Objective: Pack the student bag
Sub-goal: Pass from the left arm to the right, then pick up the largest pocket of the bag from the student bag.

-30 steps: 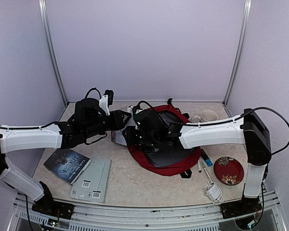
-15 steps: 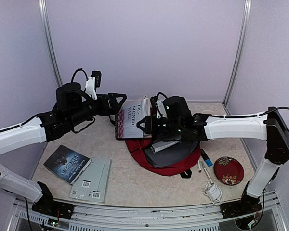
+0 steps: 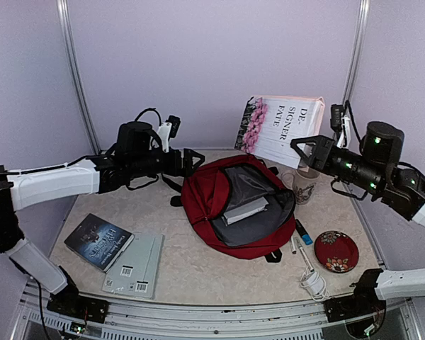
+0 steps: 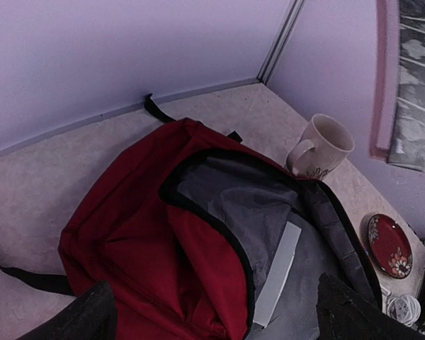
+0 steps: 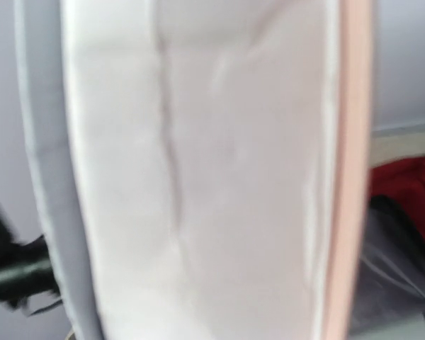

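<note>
- pale purple walls all round, and a speckled beige table [image 3: 191,273] underneath everything
- red backpack [image 3: 205,202] lay flat mid-table, unzipped wide with the grey lining showing and a flat grey slab [image 3: 245,210] sitting inside
- left claw [image 3: 197,162] hovered just beside the bag's back-left edge, fingers spread wide, gripping nothing
- right claw [image 3: 301,150] was clamped on the lower edge of a white book [image 3: 283,127] with pink flowers on the cover, held up high at the back right, above a mug [image 3: 302,185]
- right wrist view was basically just a blurry page edge
- red plate [image 3: 336,251], blue marker [image 3: 303,231] and coiled white cable [image 3: 312,282] sat right of the bag
- dark book [image 3: 98,241] and grey booklet [image 3: 136,263] lay front left, well apart from the bag
</note>
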Controlling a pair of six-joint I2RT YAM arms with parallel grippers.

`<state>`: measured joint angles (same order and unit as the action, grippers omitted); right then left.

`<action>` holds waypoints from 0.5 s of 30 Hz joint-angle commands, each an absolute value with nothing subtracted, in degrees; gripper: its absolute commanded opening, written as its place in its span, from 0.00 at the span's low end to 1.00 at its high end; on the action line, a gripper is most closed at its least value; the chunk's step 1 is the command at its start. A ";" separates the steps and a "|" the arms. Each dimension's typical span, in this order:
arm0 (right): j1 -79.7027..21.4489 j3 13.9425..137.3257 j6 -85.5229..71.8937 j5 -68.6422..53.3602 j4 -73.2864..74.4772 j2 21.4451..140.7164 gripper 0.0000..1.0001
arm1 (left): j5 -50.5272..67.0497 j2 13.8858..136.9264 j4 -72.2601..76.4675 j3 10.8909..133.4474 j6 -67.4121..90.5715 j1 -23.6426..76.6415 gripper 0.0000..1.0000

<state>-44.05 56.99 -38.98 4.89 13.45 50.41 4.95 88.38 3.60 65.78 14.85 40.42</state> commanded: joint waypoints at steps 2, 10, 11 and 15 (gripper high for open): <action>-43.86 47.83 -46.40 12.45 27.98 38.11 0.24 | 6.42 99.59 -2.17 76.22 9.47 45.34 0.96; -43.86 47.52 -49.78 16.13 40.66 27.57 0.24 | 8.53 117.06 -12.89 90.79 8.76 45.09 0.97; -43.82 47.14 -49.74 16.17 40.62 27.12 0.24 | 8.31 118.74 -14.23 92.57 8.90 45.01 0.97; -43.81 46.00 -48.35 15.96 39.71 27.68 0.24 | 9.05 122.95 -15.41 95.78 9.81 44.44 0.95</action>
